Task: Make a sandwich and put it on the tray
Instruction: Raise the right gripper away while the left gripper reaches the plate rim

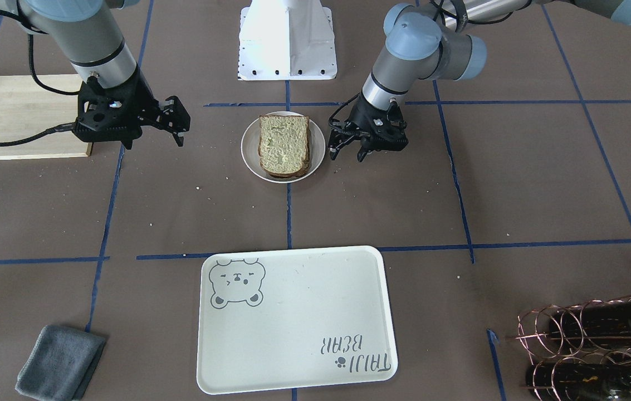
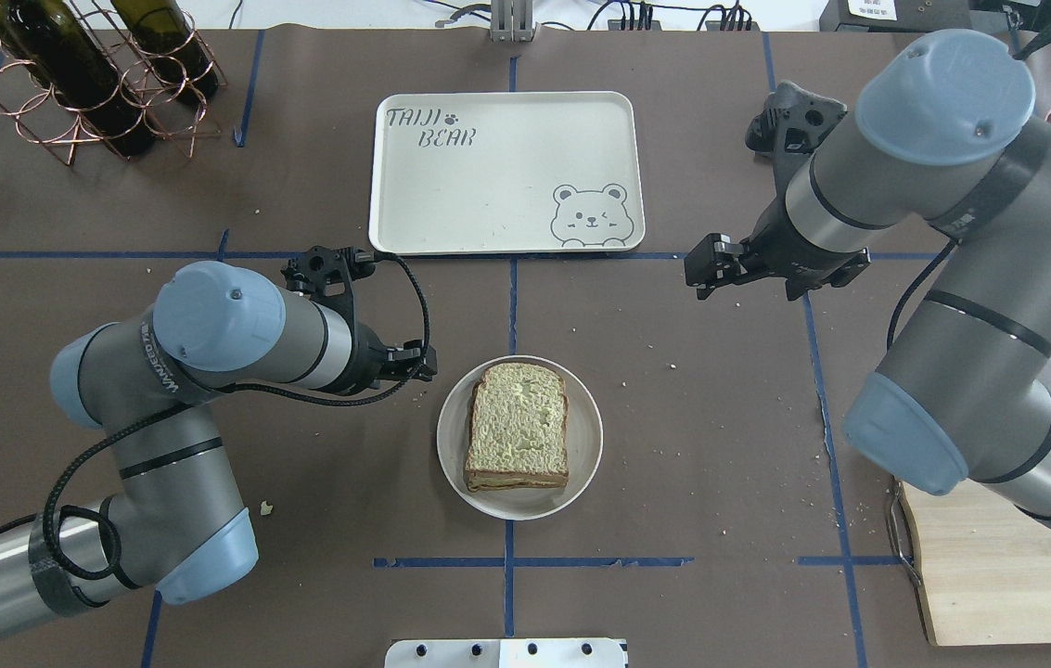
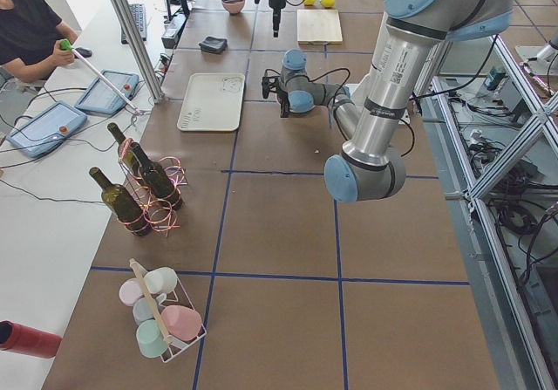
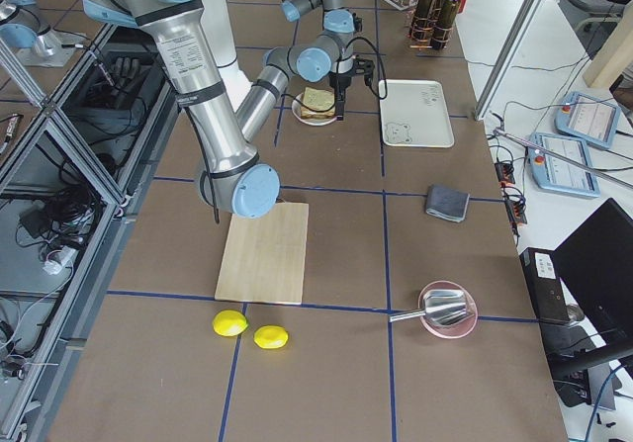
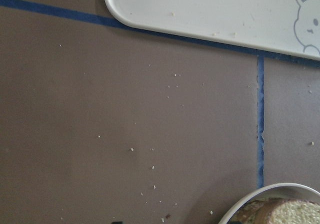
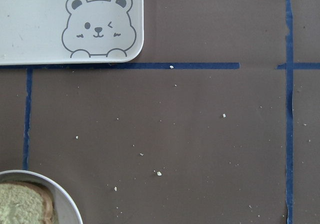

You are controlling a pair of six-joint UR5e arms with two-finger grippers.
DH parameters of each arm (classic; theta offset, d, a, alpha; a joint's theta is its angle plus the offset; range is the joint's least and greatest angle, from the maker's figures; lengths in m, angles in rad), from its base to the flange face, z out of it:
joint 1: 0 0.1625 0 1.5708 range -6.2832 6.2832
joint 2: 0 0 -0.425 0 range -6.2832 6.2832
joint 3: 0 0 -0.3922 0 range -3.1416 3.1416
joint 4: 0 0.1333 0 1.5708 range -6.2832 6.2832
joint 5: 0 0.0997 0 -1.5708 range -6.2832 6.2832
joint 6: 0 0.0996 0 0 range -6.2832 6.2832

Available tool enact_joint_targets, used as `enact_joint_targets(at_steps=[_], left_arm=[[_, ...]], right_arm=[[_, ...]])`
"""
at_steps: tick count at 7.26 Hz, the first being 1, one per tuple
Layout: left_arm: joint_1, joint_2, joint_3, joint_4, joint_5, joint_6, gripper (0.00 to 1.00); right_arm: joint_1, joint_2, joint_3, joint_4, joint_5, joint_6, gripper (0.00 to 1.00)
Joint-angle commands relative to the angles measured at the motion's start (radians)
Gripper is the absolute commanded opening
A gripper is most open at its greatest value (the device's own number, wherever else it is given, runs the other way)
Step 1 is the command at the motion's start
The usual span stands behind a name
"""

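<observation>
The sandwich (image 1: 284, 143) is two pale bread slices with dark crust stacked on a small round white plate (image 1: 249, 149) at the table's middle; no egg shows. It also shows in the overhead view (image 2: 519, 431). The cream tray (image 1: 296, 317) with the bear drawing lies bare on the operators' side, also in the overhead view (image 2: 506, 172). My left gripper (image 1: 347, 151) hovers open and empty just beside the plate, also in the overhead view (image 2: 418, 360). My right gripper (image 1: 179, 125) is open and empty, farther from the plate on the other side, also in the overhead view (image 2: 706, 269).
A wooden cutting board (image 1: 14, 117) lies under my right arm. A folded grey cloth (image 1: 59, 362) is near the tray's corner. A copper wire rack with wine bottles (image 1: 599, 345) stands at the far left. Two lemons (image 4: 247, 329) and a pink bowl (image 4: 447, 309) lie beyond the board.
</observation>
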Motion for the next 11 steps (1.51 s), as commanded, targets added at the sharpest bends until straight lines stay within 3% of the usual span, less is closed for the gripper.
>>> enact_joint_targets(at_steps=[1,5,9,11], left_arm=[[0.049,-0.016,0.028,-0.004,0.032,-0.011,0.61],[0.081,-0.048,0.062,-0.006,0.034,-0.040,0.50],[0.089,-0.053,0.076,-0.019,0.034,-0.041,0.45],[0.090,-0.053,0.076,-0.019,0.034,-0.043,0.34]], right_arm=[[0.028,-0.001,-0.001,0.002,0.024,-0.011,1.00],[0.031,0.004,-0.001,0.002,0.024,-0.010,1.00],[0.033,0.004,0.000,0.003,0.024,-0.008,1.00],[0.033,0.005,0.000,0.003,0.024,-0.008,1.00]])
